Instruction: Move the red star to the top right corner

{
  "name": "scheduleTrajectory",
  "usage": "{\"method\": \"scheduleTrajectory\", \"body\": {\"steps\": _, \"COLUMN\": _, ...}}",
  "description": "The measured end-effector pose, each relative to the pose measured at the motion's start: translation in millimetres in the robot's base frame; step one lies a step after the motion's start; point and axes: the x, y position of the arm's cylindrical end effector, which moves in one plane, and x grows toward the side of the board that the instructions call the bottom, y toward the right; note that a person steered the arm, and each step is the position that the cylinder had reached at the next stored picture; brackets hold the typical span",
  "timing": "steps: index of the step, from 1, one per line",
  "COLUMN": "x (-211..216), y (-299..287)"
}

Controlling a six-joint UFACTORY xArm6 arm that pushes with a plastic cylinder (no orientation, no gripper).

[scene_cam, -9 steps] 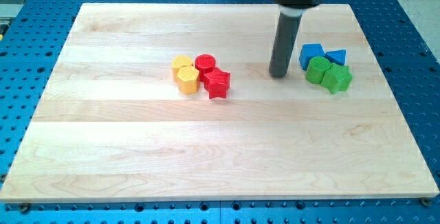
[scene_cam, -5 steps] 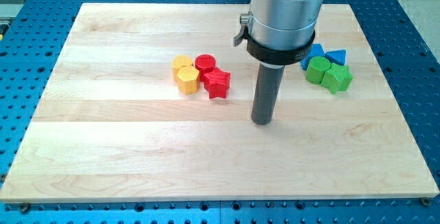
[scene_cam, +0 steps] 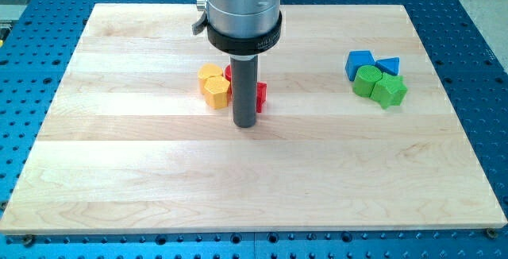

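The wood bench [scene_cam: 119, 179] sits on a blue holed base. Your tool is a bare rod w/ no jaws, holds nothing. My tip [scene_cam: 244, 124] sits just below the red star [scene_cam: 259, 96], half hidden. Get to its bottom-left, then push slow up & right.

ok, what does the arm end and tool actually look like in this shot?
A wide silver metal cylinder with a black band round its lower edge and a small grey tab on the view's left. Below it, a straight dark grey rod, plain, ending at my tip. No cables or readable markings visible.
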Motion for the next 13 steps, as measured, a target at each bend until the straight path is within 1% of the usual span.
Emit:
{"method": "scheduleTrajectory", "body": {"steps": 1, "x": 7.3, "y": 0.4}}
{"method": "scheduleTrajectory", "body": {"steps": 2, "x": -26.0, "y": -1.6}}
{"method": "scheduleTrajectory", "body": {"steps": 3, "x": -80.6, "y": -2.3}}
{"method": "scheduleTrajectory", "body": {"steps": 4, "x": -103.1, "y": 11.1}}
{"method": "scheduleTrajectory", "body": {"steps": 5, "x": -77.7, "y": -11.3}}
{"method": "scheduleTrajectory", "body": {"steps": 6, "x": -77.2, "y": 50.4}}
{"method": "scheduleTrajectory", "body": {"steps": 7, "x": -143.3, "y": 88.8}}
{"method": "scheduleTrajectory", "body": {"steps": 8, "x": -178.9, "y": 126.4}}
{"method": "scheduleTrajectory", "body": {"steps": 9, "x": -163.3, "y": 56.3}}
{"method": "scheduleTrajectory", "body": {"steps": 10, "x": -196.9, "y": 28.6}}
{"method": "scheduleTrajectory", "body": {"steps": 11, "x": -203.8, "y": 10.9}}
{"method": "scheduleTrajectory", "body": {"steps": 13, "x": -234.4, "y": 164.7}}
